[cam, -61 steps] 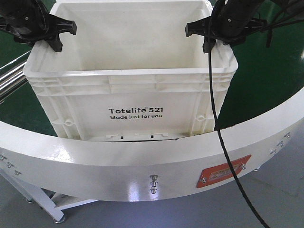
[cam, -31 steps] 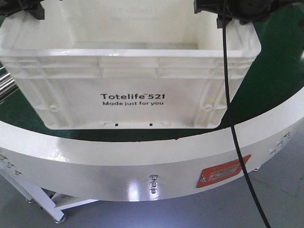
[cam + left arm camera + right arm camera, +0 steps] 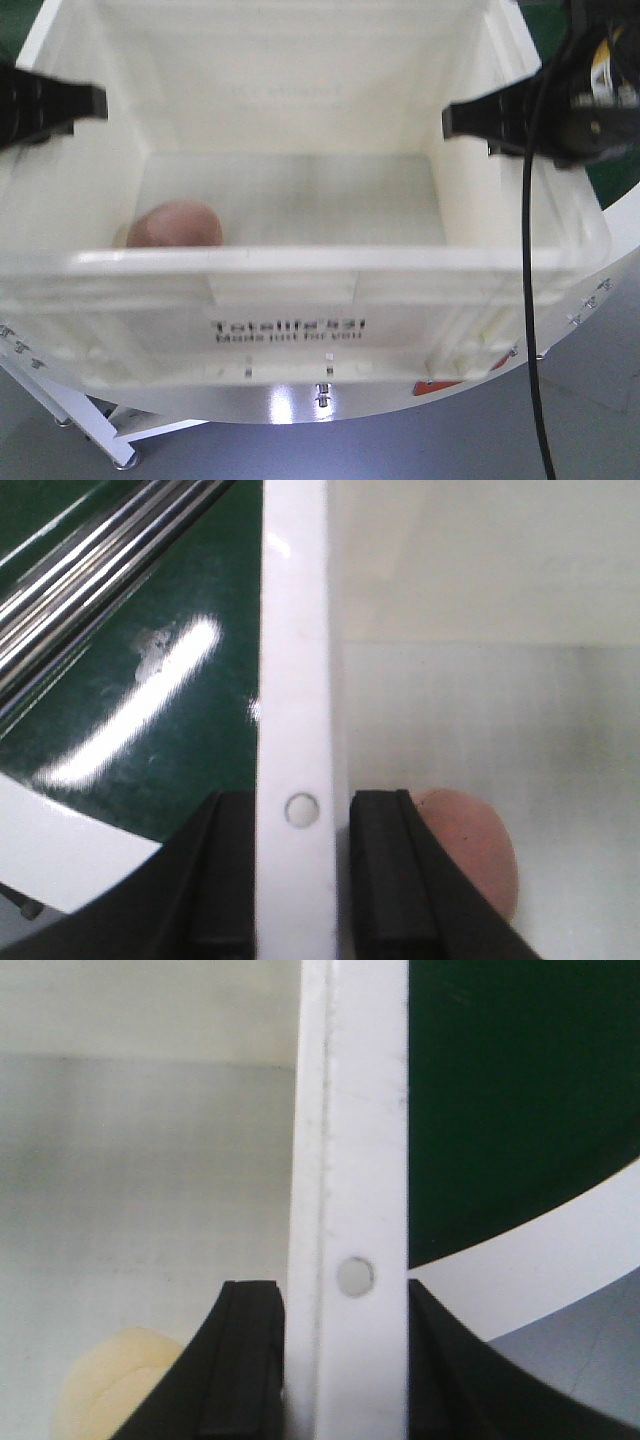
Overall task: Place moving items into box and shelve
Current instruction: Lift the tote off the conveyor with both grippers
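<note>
The left gripper (image 3: 300, 875) and the right gripper (image 3: 345, 1360) each pinch one side rim of the white box (image 3: 300, 262), probably to carry it level, with the pinkish-brown ball (image 3: 175, 225) inside at lower left and the pale yellow ball (image 3: 110, 1390) beside the right wall.

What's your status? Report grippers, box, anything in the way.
Left gripper shut on box left rim, right gripper shut on right rim. Pink ball, yellow ball inside. Black cable hangs across box right corner.
</note>
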Controlling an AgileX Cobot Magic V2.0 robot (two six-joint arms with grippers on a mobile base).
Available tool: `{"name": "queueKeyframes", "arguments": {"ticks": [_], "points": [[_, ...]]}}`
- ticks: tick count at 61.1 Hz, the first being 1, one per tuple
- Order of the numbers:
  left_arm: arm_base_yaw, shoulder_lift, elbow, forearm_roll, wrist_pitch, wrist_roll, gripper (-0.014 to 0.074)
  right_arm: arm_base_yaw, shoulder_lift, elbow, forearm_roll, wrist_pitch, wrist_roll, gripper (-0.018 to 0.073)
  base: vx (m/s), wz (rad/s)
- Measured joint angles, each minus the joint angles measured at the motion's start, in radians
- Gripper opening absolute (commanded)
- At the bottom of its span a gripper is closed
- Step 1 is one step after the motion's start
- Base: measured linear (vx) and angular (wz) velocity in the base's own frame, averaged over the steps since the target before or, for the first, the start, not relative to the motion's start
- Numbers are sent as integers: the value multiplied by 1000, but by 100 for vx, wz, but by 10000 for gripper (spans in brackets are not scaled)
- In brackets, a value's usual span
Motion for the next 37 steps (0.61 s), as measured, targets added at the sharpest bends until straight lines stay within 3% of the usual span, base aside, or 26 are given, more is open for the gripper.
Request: {"name": "queueKeyframes", "arguments": {"ticks": [12, 37], "points": [[-38, -73, 106, 16, -18, -61, 95, 22, -55, 87, 6, -17, 38, 85, 0, 0], [-38, -78, 112, 42, -54, -65, 95, 22, -61, 88, -9, -39, 44, 85, 0, 0]]}}
